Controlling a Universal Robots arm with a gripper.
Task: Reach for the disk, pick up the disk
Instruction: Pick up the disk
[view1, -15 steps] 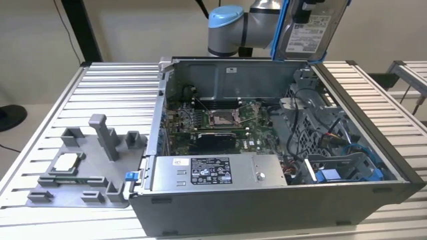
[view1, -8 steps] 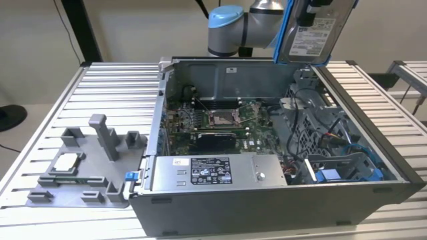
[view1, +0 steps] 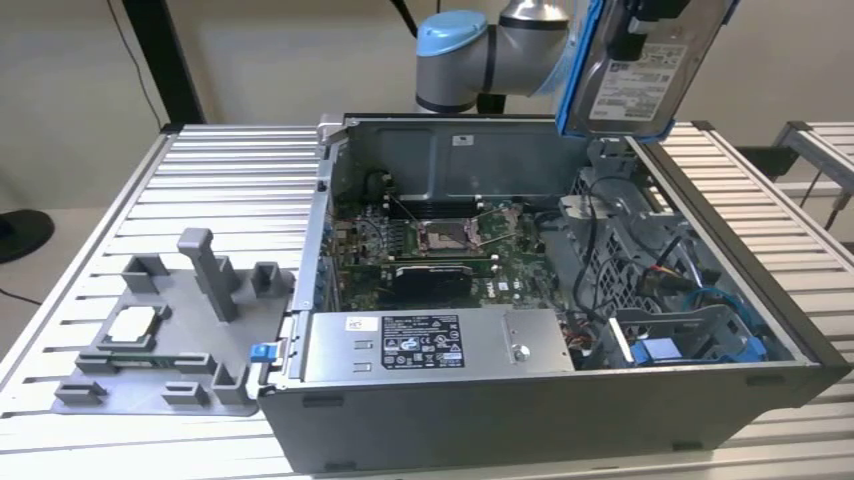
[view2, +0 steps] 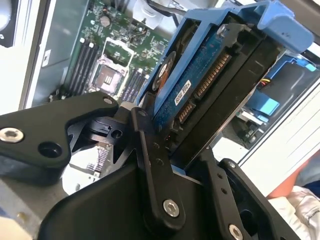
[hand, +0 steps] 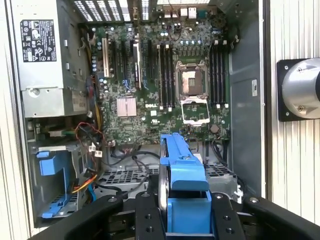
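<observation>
I have the disk (view1: 638, 72) clenched in my gripper (hand: 187, 212), lifted clear above the open computer case (view1: 561, 400), whose board (hand: 165, 90) lies beneath the fingers. Pickup looks done; what remains calls for a steady hold.

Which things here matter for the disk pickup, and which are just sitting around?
Job:
- disk, lifted above the case
- gripper, shut on the disk

Lying about:
- open computer case
- motherboard
- grey power supply box
- grey fixture tray with a chip
- slatted table
</observation>
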